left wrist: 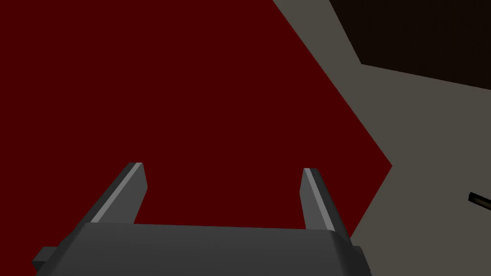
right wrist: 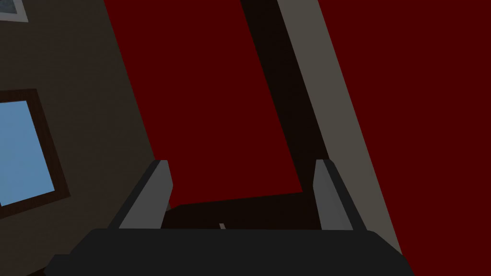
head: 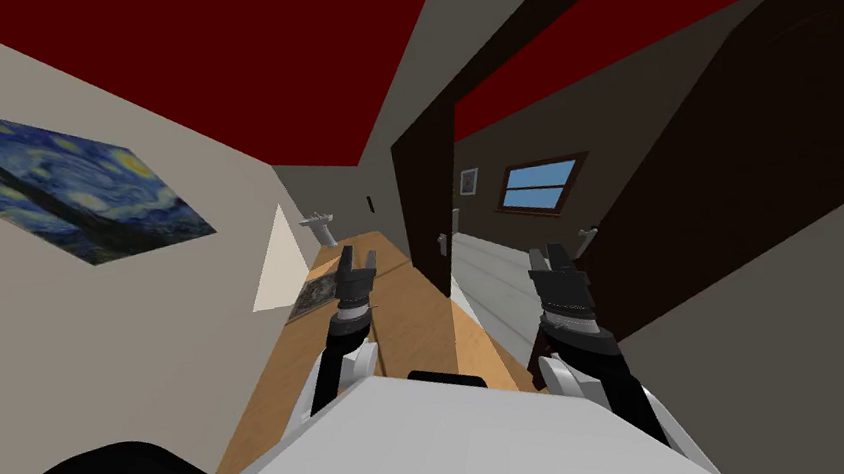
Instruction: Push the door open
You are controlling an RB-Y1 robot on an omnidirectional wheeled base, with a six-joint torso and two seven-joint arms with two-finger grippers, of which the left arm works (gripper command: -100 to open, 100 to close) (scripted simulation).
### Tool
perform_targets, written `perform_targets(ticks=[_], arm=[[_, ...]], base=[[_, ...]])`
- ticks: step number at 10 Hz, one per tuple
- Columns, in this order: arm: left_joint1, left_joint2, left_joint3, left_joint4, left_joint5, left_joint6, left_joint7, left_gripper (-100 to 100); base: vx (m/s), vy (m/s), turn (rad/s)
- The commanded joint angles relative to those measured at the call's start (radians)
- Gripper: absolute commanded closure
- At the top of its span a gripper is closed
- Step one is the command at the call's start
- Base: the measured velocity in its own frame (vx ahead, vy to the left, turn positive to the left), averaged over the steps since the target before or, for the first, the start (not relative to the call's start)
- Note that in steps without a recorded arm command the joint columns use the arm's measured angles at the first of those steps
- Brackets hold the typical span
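Hallway [head: 410, 321]: left fingers [left wrist: 120, 196], right fingers [right wrist: 148, 196] spread, touching nothing.

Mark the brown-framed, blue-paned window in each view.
Head view: the brown-framed, blue-paned window is on the dark wall, above the right gripper.
Right wrist view: the window lies off to one side of that open gripper, on the dark wall.
Left wrist view: the left gripper faces the dark red ceiling and a grey wall instead.
Shared landmark: the dark red ceiling.
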Motion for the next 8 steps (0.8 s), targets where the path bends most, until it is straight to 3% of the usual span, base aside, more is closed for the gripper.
perform_targets(ticks=[1,8], arm=[[-0.013,0.007,-0.010,0.030,0.000,0.008,0.001,-100],[-0.072,0.031,-0.053,0.164,-0.002,0.046,0.006,-100]], base=[[0.074,-0.003,-0.093],[0.143,0.061,-0.097]])
